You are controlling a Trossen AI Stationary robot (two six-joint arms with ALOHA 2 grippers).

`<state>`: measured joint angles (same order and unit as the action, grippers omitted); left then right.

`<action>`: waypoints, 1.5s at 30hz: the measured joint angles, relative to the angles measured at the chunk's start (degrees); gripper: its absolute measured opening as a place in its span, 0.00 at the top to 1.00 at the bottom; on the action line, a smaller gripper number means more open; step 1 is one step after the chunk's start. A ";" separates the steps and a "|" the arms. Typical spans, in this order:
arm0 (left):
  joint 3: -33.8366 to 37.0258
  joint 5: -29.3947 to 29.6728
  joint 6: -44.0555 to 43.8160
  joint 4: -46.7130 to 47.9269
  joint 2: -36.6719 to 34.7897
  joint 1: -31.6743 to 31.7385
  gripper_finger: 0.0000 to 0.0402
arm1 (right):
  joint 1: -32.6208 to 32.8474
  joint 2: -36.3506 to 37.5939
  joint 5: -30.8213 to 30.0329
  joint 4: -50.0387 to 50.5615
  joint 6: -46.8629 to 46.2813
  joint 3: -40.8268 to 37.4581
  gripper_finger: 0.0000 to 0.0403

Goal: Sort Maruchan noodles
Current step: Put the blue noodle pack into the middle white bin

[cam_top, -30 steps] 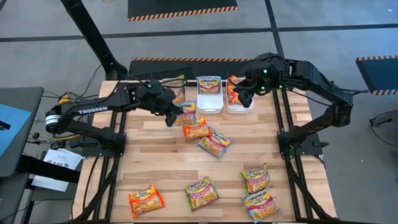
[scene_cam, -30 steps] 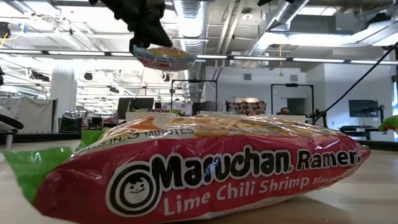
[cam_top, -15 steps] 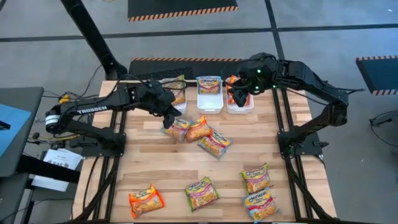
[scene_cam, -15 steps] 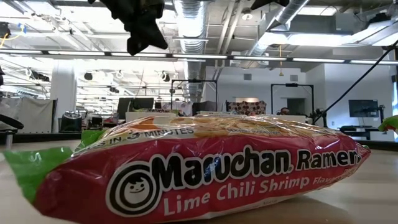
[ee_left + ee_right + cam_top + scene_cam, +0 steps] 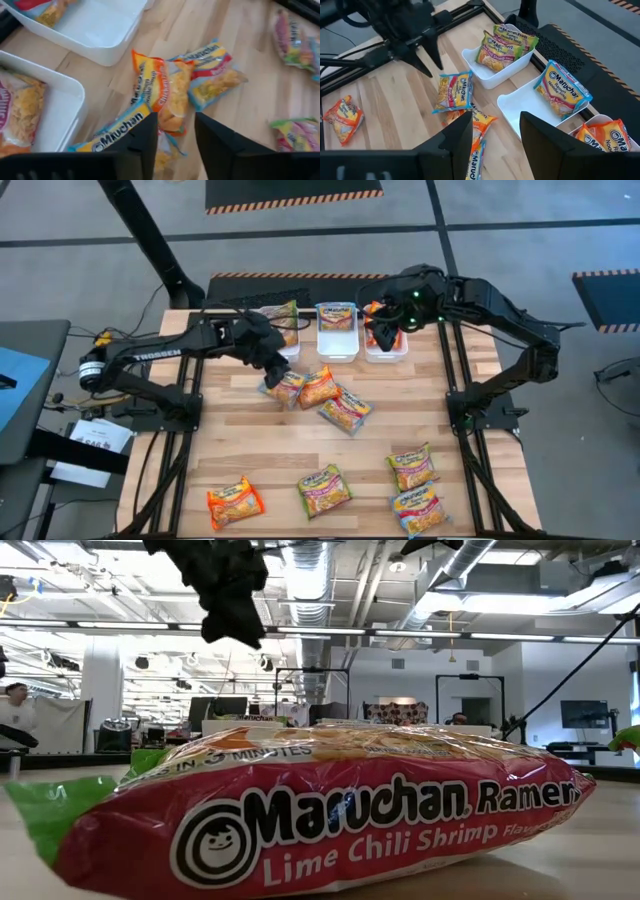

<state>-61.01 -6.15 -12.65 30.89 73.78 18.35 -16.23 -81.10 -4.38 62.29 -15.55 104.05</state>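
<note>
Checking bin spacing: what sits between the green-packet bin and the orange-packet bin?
High view: the middle white bin, holding one blue-edged packet.

We reach our left arm in from nine o'clock toward the table's centre, its left gripper [image 5: 274, 363] pointing down with fingers parted and nothing between them. Our right arm bends in from three o'clock, the right gripper [image 5: 383, 332] hovering near twelve o'clock, fingers apart and empty.

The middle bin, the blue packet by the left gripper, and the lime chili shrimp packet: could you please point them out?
middle bin [image 5: 336, 346]: high view, bare white floor.
blue packet [image 5: 285, 388]: high view, its middle.
lime chili shrimp packet [image 5: 380, 830]: low view, red front label.
</note>
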 joint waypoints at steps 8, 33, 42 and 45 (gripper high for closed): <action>0.03 -1.36 5.23 9.43 6.50 0.02 0.65 | 0.00 0.00 -0.02 -0.14 0.02 0.00 0.53; 0.94 -1.68 2.50 4.94 25.93 -0.15 0.67 | 0.09 0.00 0.00 0.25 -0.04 0.00 0.53; 1.01 0.61 1.63 4.94 26.49 -0.79 0.73 | 0.09 0.00 0.02 0.23 -0.04 0.00 0.53; 1.03 0.96 2.02 4.91 26.54 -1.12 0.84 | 0.09 0.00 0.04 0.23 -0.66 0.00 0.53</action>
<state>-59.99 -5.20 -10.64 35.80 100.31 17.23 -16.14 -81.10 -4.34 62.52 -16.21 104.05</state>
